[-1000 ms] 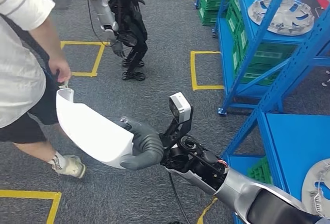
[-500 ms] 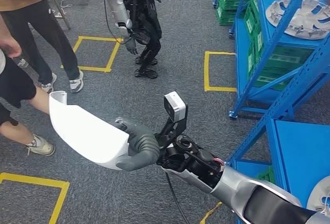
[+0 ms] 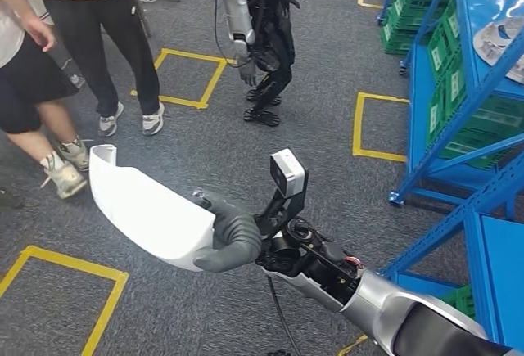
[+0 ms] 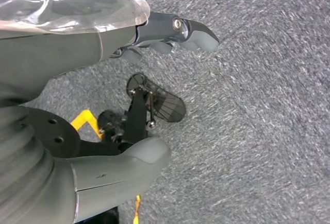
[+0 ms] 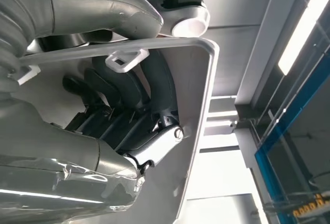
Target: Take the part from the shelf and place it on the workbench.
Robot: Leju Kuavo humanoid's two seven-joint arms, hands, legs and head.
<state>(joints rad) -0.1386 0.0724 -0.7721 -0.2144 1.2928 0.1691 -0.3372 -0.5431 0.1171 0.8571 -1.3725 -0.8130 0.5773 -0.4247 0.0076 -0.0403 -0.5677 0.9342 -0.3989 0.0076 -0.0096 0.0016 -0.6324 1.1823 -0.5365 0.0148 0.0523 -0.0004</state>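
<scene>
The head view looks forward and down from high on the robot onto grey carpet floor (image 3: 321, 168) marked with yellow tape squares (image 3: 185, 78), the blue steel shelf rack (image 3: 469, 110) along its right edge. A small white-faced wrist camera (image 3: 287, 172) stands on the right arm. From there the right wrist view looks very close along the right hand (image 5: 128, 105), tilted up at ceiling lights (image 5: 303, 23). The left wrist view hangs close behind the left hand (image 4: 116, 105), facing down at the same carpet.
</scene>
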